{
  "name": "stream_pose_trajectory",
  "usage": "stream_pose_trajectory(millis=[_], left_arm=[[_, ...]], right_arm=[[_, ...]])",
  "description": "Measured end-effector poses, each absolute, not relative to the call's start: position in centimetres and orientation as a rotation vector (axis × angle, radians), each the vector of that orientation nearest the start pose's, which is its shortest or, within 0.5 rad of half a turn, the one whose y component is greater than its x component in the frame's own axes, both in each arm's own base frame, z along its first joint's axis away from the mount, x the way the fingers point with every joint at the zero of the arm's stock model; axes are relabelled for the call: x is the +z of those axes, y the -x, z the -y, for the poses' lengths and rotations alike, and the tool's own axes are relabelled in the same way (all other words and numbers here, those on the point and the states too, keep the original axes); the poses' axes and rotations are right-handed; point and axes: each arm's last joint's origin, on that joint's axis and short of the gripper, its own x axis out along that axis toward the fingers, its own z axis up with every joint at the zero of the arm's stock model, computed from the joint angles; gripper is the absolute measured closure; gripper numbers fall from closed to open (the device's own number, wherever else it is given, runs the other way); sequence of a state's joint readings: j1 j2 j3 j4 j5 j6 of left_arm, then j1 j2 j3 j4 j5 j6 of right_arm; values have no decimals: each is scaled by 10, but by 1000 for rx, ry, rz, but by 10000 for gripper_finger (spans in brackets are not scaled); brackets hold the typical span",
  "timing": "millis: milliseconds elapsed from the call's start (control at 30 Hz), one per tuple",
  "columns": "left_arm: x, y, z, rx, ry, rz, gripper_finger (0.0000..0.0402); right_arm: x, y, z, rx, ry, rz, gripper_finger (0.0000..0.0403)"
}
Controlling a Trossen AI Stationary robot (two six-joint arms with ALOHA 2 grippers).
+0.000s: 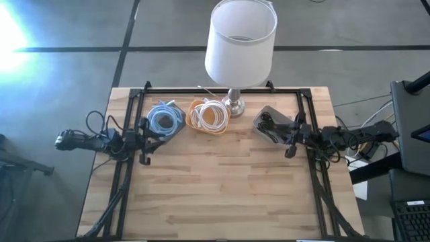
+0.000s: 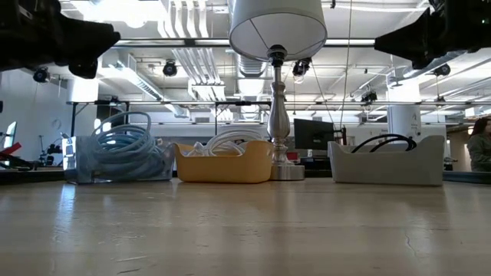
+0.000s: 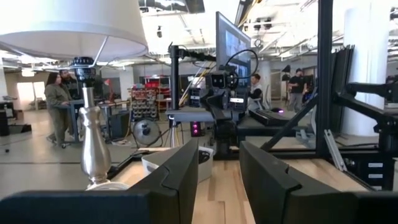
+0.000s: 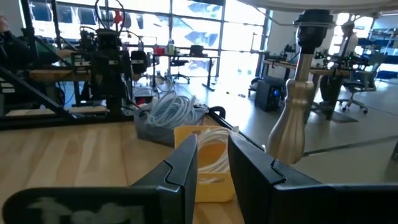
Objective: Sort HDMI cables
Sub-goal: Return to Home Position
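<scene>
Three trays stand in a row at the table's far side. The left tray [image 1: 166, 122] holds light blue HDMI cables [image 2: 123, 148]. The orange tray [image 2: 224, 163] in the middle holds white HDMI cables [image 1: 209, 115]. The grey tray [image 2: 386, 162] on the right holds black HDMI cables [image 1: 269, 122]. My left gripper [image 3: 219, 148] hovers open beside the blue tray, at the table's left. My right gripper [image 4: 212, 142] hovers beside the grey tray at the right, open by a narrow gap. Both point level and hold nothing.
A lamp [image 1: 240, 40] with a white shade stands on its metal base [image 1: 234, 104] between the orange and grey trays. A black frame [image 1: 222, 90] runs along the table's far and side edges. Bare wood [image 1: 222, 188] fills the near half. People stand in the room beyond.
</scene>
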State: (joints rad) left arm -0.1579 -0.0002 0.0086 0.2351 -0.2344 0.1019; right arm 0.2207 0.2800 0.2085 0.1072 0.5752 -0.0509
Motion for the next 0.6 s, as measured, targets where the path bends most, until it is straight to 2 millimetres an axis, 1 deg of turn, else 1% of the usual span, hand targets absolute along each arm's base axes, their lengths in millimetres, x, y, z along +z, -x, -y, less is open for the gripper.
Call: stream_pose_trajectory(millis=[167, 400, 600], left_arm=[[186, -94, 7, 93, -48, 208, 280], [177, -96, 7, 94, 0, 118, 280], [171, -96, 7, 94, 25, 59, 280]], right_arm=[[213, -104, -7, -355, 34, 31, 315], [210, -97, -6, -354, 18, 27, 306], [207, -97, -6, -319, 21, 27, 302]])
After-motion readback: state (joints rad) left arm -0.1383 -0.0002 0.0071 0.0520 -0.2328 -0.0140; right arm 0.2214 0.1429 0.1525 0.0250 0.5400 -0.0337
